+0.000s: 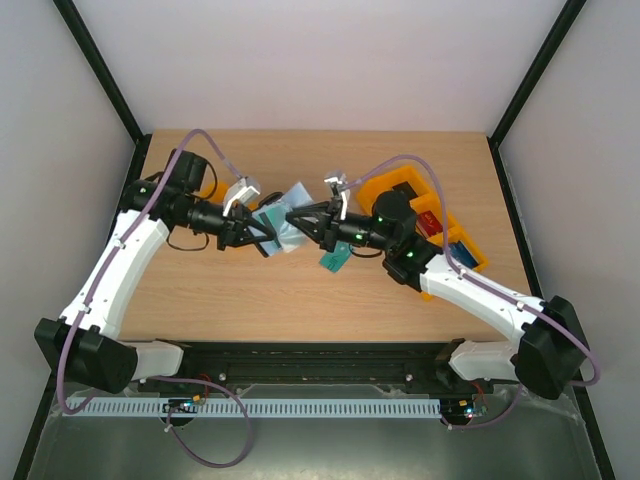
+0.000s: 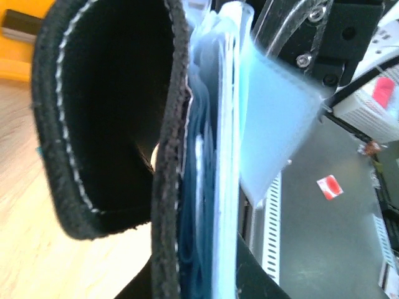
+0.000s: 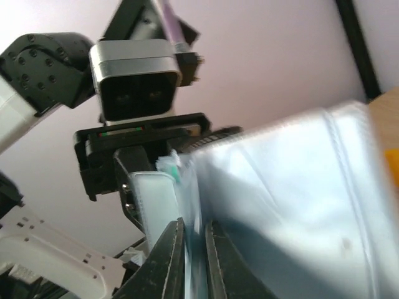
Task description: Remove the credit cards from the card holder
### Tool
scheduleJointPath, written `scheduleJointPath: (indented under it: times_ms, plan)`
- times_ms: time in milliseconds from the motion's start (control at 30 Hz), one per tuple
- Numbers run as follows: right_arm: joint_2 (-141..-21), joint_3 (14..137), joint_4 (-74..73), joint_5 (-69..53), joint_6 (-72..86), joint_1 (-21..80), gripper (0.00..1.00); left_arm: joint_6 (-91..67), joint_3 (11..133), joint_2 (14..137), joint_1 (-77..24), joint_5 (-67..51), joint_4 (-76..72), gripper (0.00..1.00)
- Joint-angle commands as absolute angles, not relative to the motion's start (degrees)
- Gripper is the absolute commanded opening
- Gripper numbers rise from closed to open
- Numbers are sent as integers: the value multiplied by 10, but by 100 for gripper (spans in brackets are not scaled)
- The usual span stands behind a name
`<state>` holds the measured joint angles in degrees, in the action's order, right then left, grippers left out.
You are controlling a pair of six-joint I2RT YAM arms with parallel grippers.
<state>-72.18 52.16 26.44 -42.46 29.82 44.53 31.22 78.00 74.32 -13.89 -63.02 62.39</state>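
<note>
Your left claw [image 1: 256, 236] is pressed together on the card holder [image 1: 281, 226], which hangs in the air between the two claws, clear of the table [image 1: 250, 300]. Your right claw [image 1: 300, 218] meets it tip to tip and is opening around a thin edge at the holder's open side. That edge sits right between its fingertips, but you cannot tell whether it is a card or only one of the clear sleeves [image 3: 280, 212].

Seen from the left claw, the black cover [image 2: 106, 124] lies to one side. The stack of sleeves is just beside it, and the teal cards [image 2: 198, 205] are tucked inside that stack. One loose card [image 1: 333, 260] lies flat on the table, just below the right claw and on its near side.

Expect the cards to be light, stiff and slick. They should slide once started, but they can slip out of a shallow pinch. The sleeves look soft and floppy and will likely cling to a card and come along with it. The cover looks like soft fabric that sags, so it gives little to pull against.

Take a card by its exposed short edge, deep enough for both pads to bear on plastic card and not on sleeve. Pull straight along the pocket, away from the left claw. Keep the left claw's hold on the cover side so the sleeves fan open toward the right claw.
</note>
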Motion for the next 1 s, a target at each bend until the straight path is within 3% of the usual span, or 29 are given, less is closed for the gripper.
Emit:
scheduleJointPath:
  times_ms: [0, 100, 200, 433, 533, 633, 967]
  plan:
    - [-684, 484, 290, -360, 360, 398, 13, 226, 782, 736, -135, -543, 543, 2]
    - [-677, 487, 197, -268, 351, 375, 26, 128, 754, 739, -140, -312, 452, 2]
    - [-682, 495, 180, -300, 345, 369, 33, 111, 736, 751, -161, -88, 416, 2]
    - [-735, 566, 188, -437, 321, 428, 33, 117, 745, 766, -199, 6, 419, 2]
    - [-776, 566, 313, -496, 386, 463, 30, 115, 762, 775, -200, -60, 436, 2]
    - [-801, 546, 398, -468, 442, 465, 23, 119, 780, 773, -199, -173, 458, 2]
    - [-782, 534, 292, -372, 382, 423, 18, 192, 803, 756, -182, -438, 531, 2]
